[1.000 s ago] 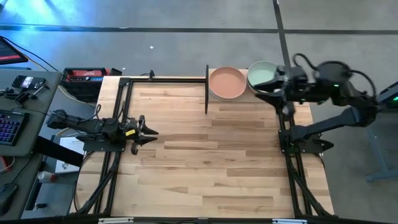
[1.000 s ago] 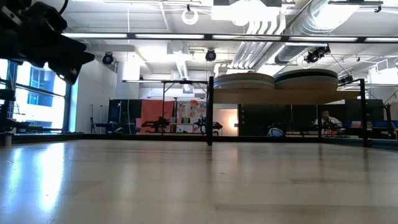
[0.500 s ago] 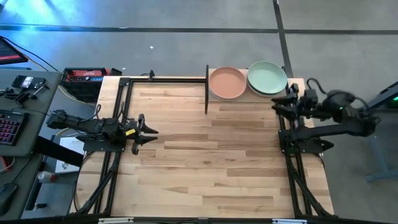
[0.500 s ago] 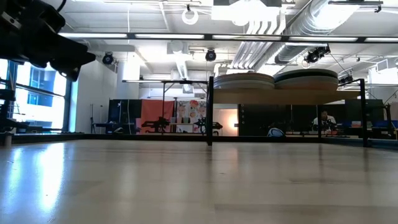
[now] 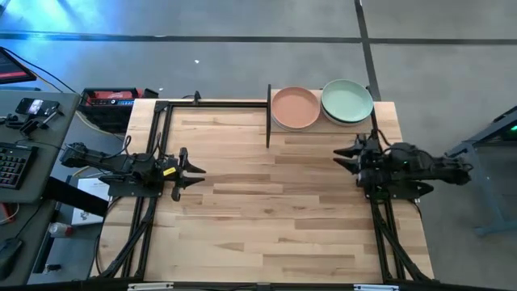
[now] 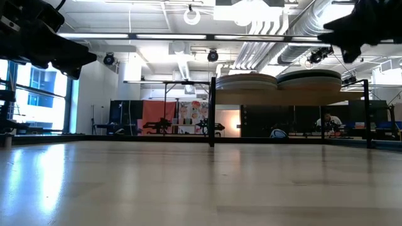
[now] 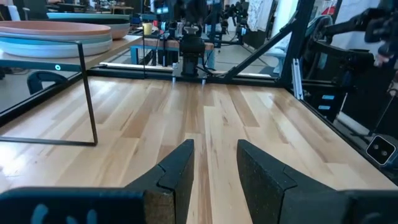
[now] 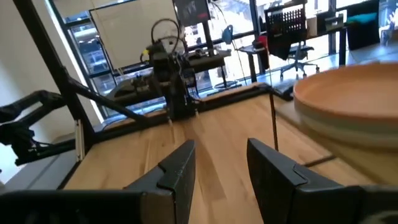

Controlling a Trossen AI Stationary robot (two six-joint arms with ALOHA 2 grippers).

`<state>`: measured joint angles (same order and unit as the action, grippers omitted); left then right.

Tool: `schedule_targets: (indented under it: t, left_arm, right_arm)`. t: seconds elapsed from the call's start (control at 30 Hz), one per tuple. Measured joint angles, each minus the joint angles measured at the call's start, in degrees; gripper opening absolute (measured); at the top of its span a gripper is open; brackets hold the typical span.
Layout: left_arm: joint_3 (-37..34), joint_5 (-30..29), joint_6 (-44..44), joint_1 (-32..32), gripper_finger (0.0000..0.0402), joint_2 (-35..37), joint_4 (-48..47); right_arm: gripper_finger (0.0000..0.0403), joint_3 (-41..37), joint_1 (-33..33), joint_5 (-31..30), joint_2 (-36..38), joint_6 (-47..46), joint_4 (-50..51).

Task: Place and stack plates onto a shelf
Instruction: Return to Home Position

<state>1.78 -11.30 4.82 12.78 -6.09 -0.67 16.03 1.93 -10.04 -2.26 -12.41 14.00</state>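
Note:
Two stacks of plates rest on the shelf [image 6: 289, 98] at the table's far edge. One stack is topped by a peach plate [image 5: 295, 107], the other by a mint green plate [image 5: 347, 101]. In the left wrist view the peach-topped stack [image 7: 56, 34] shows paler plates beneath. My left gripper [image 5: 199, 170] hovers open at the table's left side, pointing right. My right gripper [image 5: 338, 158] hovers open at the right side, near of the mint stack, pointing left. In the right wrist view a plate stack [image 8: 348, 99] lies beside the open fingers [image 8: 177, 171].
The shelf's thin black post [image 5: 268, 121] stands left of the peach stack. Black frame rails [image 5: 153, 162] run along the table's left and right sides. The plank tabletop [image 5: 275, 210] stretches between the two arms. A desk with a keyboard [image 5: 12, 166] sits beyond the left edge.
My right arm has drawn back from above the mint green plate stack. It moved toward the table's near edge and down, folding in to the right side. Its gripper now points left over the tabletop. The plate stacks have stayed in place.

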Motion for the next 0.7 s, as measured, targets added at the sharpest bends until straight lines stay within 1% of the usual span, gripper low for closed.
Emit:
schedule_targets:
  t: [0.13,0.4,0.6,0.7]
  left_arm:
    - [0.0,0.0,0.0,0.0,0.0110,0.0,0.0]
    - [0.0,0.0,0.0,0.0,0.0110,0.0,0.0]
    - [0.0,0.0,0.0,0.0,0.0110,0.0,0.1]
    - [0.0,0.0,0.0,0.0,0.0110,0.0,0.1]
  right_arm:
    - [0.0129,-5.1,0.0,0.0,2.1,-2.4,-2.3]
    - [0.0129,-12.5,0.0,0.2,2.0,-4.7,-9.1]
    - [0.0129,-13.1,0.0,1.0,1.5,-6.9,-9.7]
    - [0.0129,-13.1,0.0,1.5,1.5,-6.3,-9.6]
